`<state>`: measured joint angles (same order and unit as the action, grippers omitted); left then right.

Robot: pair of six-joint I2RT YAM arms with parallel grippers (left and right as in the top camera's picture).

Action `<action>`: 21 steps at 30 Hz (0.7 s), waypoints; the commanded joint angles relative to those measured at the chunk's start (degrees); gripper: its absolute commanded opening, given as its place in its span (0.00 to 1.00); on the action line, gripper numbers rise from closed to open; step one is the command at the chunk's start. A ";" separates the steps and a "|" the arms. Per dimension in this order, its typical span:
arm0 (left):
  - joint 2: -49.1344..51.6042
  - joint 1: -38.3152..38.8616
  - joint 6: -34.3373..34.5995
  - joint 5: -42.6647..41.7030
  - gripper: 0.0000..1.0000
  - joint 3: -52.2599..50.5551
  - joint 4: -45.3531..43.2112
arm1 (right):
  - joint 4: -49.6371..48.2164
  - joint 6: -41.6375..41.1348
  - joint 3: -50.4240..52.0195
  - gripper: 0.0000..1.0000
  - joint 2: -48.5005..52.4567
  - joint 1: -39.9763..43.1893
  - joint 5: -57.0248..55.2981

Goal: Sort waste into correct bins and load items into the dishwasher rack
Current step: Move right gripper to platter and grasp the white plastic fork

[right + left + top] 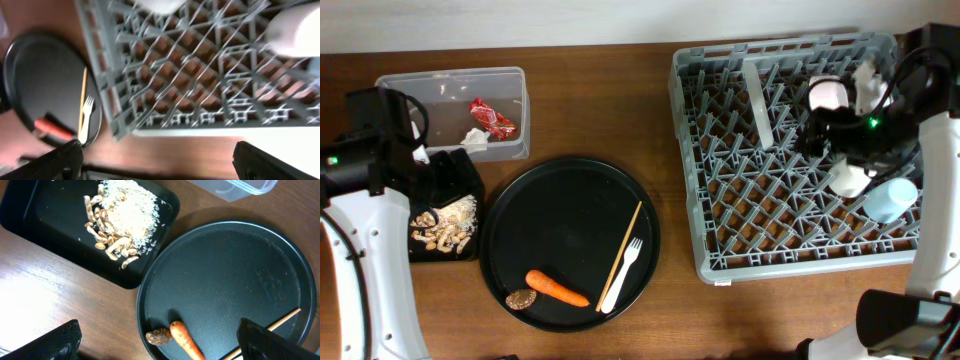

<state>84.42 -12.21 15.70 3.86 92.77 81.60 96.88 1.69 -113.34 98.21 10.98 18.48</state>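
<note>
The grey dishwasher rack (790, 225) holds an upright white plate (760, 100), a pinkish bowl (830, 93), a white cup (850, 178) and a light blue cup (890, 198). My right gripper (160, 160) hangs open and empty above the rack, near the bowl. On the round black tray (570, 215) lie a carrot (557, 289), a brown disc (521, 299), a white fork (622, 275) and a wooden stick (620, 255). My left gripper (160, 341) is open and empty, high up by the shallow black tray. Rice and peanut shells lie in the shallow black tray (445, 252).
The clear tub (455, 80) at the back left holds a red wrapper (492, 118) and a crumpled white paper bit (473, 138). Bare wooden table (680, 320) runs along the front edge, with a narrow strip between the round tray and the rack.
</note>
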 commanded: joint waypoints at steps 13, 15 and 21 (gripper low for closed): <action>-0.76 0.81 0.55 0.04 0.99 -0.87 -0.11 | -17.99 -31.36 19.47 0.99 -1.16 -45.03 -4.04; -0.76 0.81 0.52 0.02 0.99 -0.87 -0.09 | -24.28 -36.44 24.92 0.99 -1.09 -49.42 -5.81; -0.76 0.81 0.52 0.02 0.99 -0.87 -0.09 | -45.07 -45.40 39.60 0.83 -0.33 -58.18 -9.31</action>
<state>84.42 -11.57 15.70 3.88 92.25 81.65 57.34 -36.40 -78.56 97.91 -44.21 12.16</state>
